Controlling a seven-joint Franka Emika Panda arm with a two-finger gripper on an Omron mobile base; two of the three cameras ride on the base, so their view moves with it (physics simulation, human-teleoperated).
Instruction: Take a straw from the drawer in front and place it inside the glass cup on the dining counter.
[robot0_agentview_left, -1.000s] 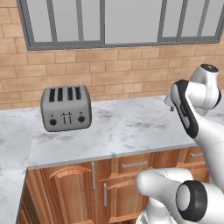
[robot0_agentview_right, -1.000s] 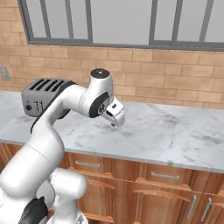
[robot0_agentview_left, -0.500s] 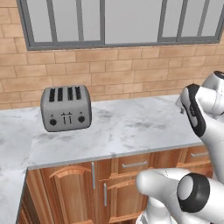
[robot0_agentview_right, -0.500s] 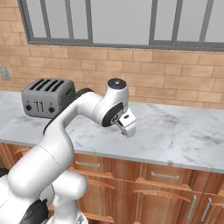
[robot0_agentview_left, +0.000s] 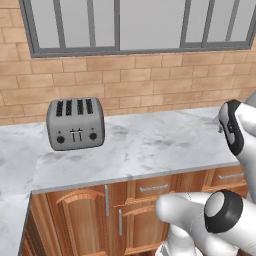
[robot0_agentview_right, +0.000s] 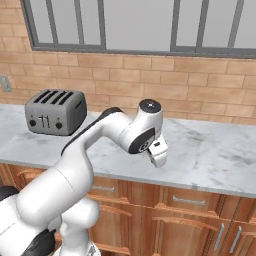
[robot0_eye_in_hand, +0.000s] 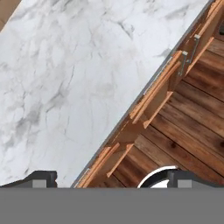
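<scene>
Hovering over the front edge of the marble table, held the tool spread wide, with nothing between its fingertips. Looked straight down in the hand view past the table lip onto the wooden fronts and floorboards below. Stood well to the right of the toaster, clear of it.

Judged the drawer below the tool to be the one wanted; found it fully shut, silver bar handle untouched. Could not see the straw; presumed it inside that shut drawer, so counted the task as barely begun: no opening, no pickup, no carry to the glass cup.

Foresaw several ways to fail from here:

- Dropping straight down risked striking the overhanging table edge with the wrist, given the tool's place right above the lip.
- Reaching for the neighbouring drawer front or a tall cabinet door by mistake, given the similar brown panels and similar silver bars.
- Closing on the thin bar off-centre or at a skew risked slipping off during the pull, leaving the drawer only part open.
- Pulling along a slanted line risked jamming the drawer.
- Pinching so slim a straw later risked rolling it aside or missing it outright.
</scene>
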